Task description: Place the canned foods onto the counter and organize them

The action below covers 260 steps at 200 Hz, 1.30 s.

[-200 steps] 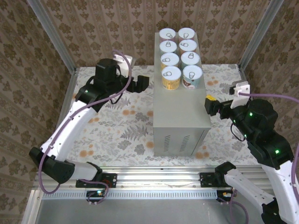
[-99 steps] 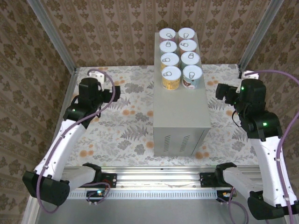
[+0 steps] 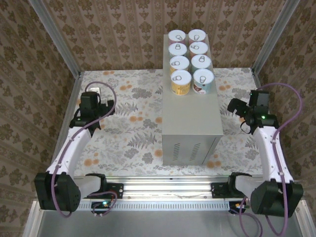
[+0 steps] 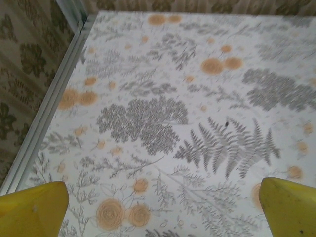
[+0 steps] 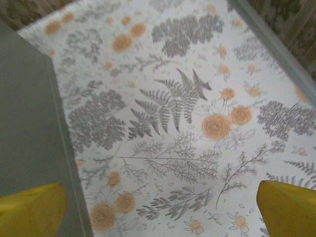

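Several canned foods with silvery pull-tab lids stand in two neat columns on the far half of the counter, a tall grey metal box with vent slots on its near face. The nearest pair carries a yellow and a brown-and-teal label. My left gripper hovers over the floral floor, well left of the counter, open and empty, with yellow fingertips spread wide. Just right of the counter, my right gripper is open too, nothing between its fingertips. The counter's grey side shows beside it.
A floral-patterned floor surrounds the counter. Metal frame rails run along the left edge and the right edge, with patterned walls behind. The arm bases sit on a rail at the near edge.
Both arms have drawn back from the counter, the left gripper going left and down, the right one folding back to the right. Both stayed open and empty. The cans have not moved.
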{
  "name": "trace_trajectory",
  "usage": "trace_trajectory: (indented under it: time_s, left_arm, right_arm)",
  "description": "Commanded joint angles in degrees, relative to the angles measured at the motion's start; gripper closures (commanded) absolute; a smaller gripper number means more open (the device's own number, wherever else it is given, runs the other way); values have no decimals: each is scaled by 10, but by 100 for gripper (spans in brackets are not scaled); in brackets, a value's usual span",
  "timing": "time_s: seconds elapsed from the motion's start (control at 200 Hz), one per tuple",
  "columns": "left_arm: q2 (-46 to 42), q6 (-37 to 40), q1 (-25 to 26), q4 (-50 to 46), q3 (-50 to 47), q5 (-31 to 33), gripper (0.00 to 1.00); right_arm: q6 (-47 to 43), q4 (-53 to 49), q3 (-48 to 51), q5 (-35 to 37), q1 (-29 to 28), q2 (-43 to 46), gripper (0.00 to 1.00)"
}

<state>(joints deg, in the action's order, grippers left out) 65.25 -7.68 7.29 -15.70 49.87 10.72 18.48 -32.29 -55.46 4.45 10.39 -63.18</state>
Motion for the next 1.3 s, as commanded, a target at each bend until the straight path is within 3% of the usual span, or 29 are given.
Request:
trace_trajectory:
  time_s: [0.0, 0.31, 0.465, 0.675, 1.055, 1.14, 1.215, 1.295]
  left_arm:
    - [4, 12, -21, 79, -34, -1, 0]
    - [64, 12, -32, 156, -85, 29, 0]
    - [108, 30, -20, 283, -139, 59, 0]
    - [184, 72, -8, 431, -180, 83, 0]
    - [185, 99, -14, 453, -185, 26, 0]
    - [178, 108, -10, 471, -198, 20, 0]
    - [175, 121, -7, 503, -212, 27, 0]
    - [180, 126, -9, 588, -252, 42, 0]
  right_arm:
    - [26, 81, 21, 10, 5, -45, 0]
    - [39, 180, 65, 17, 3, -162, 0]
    - [18, 254, 94, 15, 1, -208, 0]
    - [1, 398, 155, 34, -22, -228, 0]
    - [-142, 619, 233, 149, -150, -209, 0]
    - [-149, 647, 254, 150, -153, -198, 0]
    - [-161, 773, 311, 132, -152, -207, 0]
    - [-171, 776, 306, 116, -153, -223, 0]
